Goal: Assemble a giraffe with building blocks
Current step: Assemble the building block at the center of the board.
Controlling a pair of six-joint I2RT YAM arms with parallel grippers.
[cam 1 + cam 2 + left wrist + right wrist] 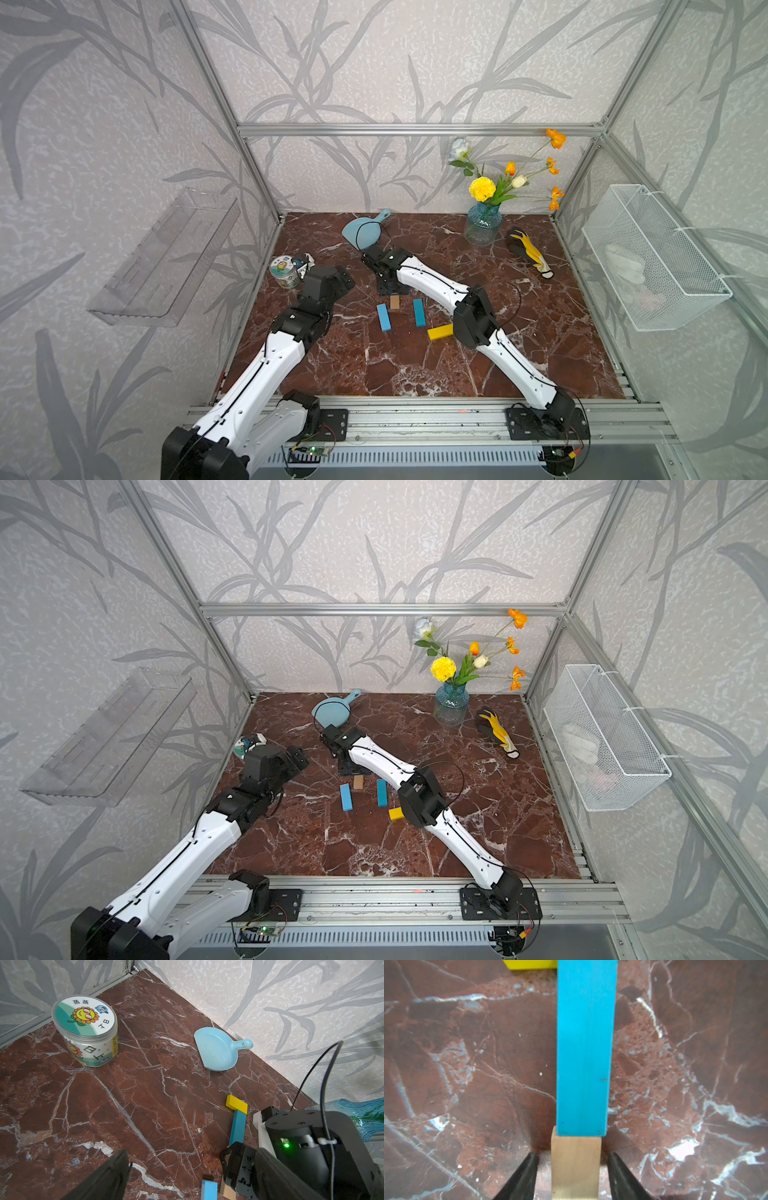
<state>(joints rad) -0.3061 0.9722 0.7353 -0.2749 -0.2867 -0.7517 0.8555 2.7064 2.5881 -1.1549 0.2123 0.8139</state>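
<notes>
Right tool (572,1156) parted astride tan bar (576,1169), gaps both sides: wrist cam only; top views hide jaws.

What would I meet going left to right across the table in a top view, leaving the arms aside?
Printed jar → light-blue block → tan block → teal block → yellow block → glass vase → yellow-and-black glove. The dustpan is left out because it overlaps the light-blue block sideways.

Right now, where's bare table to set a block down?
Bare marble: between the yellow wooden bar and the front aluminium rail; from the yellow-black glove toward that rail. Crowded: around the tan wooden bar, light-blue bar and teal bar by the right gripper.
</notes>
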